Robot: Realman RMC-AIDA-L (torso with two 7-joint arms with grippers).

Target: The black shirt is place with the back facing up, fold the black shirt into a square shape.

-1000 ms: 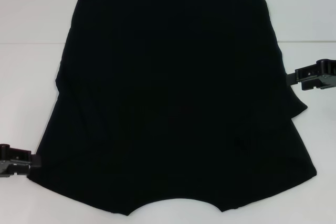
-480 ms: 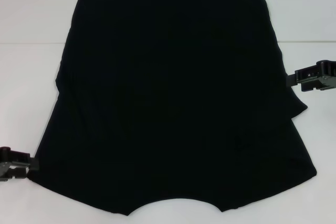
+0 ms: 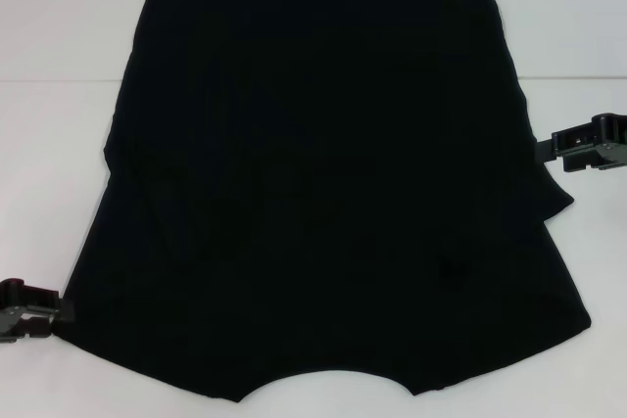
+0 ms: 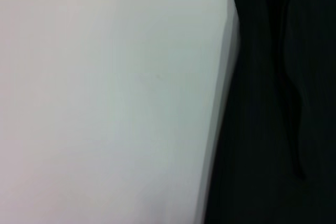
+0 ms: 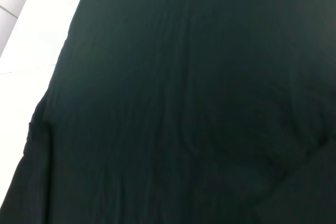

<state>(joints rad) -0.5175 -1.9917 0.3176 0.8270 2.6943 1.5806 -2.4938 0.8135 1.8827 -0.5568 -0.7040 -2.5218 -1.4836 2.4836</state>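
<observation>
While the black shirt (image 3: 323,183) lies flat, left hand (image 3: 61,312) meets its edge and right hand (image 3: 542,147) hovers above it, grips indiscernible.

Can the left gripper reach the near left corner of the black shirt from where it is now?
Probably yes. The left gripper sits at the table's near left, right beside that corner of the black shirt, and nothing lies between them.

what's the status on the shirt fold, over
Left end effector low at near-left shirt edge; right end effector at mid right edge. Black shirt flat, sides folded in, not yet square. Nothing in the way on the white table.
</observation>
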